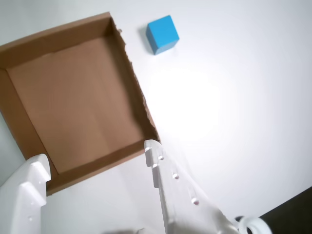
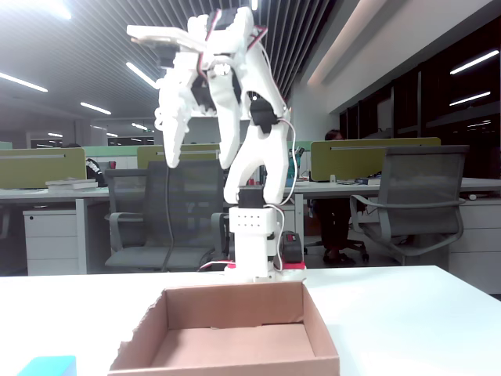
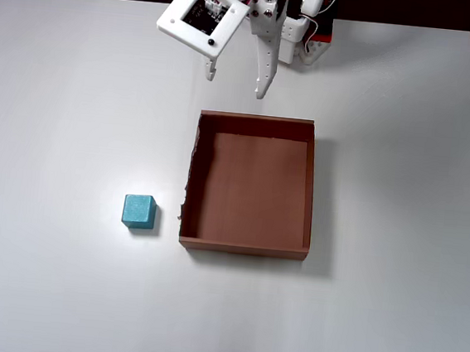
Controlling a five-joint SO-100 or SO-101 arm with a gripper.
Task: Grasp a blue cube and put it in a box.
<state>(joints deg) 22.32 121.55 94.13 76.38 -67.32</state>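
Cardboard first: the box [image 3: 250, 192] sits mid-table in the overhead view, a shallow brown tray with low walls, and its floor shows bare brown board from wall to wall. Its left wall in that view is ragged, rough-cut along the top edge, and the wrist view catches the same torn edge [image 1: 139, 92] running down toward the camera.

The blue cube [image 3: 138, 212] rests outside it on the white table [image 3: 66, 110], near that ragged left wall but clearly apart from it, level with the box's near corner. Open table surrounds the cube on all sides, and a wide clear strip runs between the box's far wall and the arm's base. In the fixed view the cube [image 2: 48, 366] peeks in at the bottom left corner, low beside the box [image 2: 227, 364].

Up high, the gripper [image 3: 234, 80] hangs above the table past the box's far wall, fingers spread apart with nothing between them; the wrist view shows the two white fingers [image 1: 168, 185] parted over the box's near corner.

The cube sits flat, its sides turned just slightly off the box's walls; being a cube, it has no long axis.
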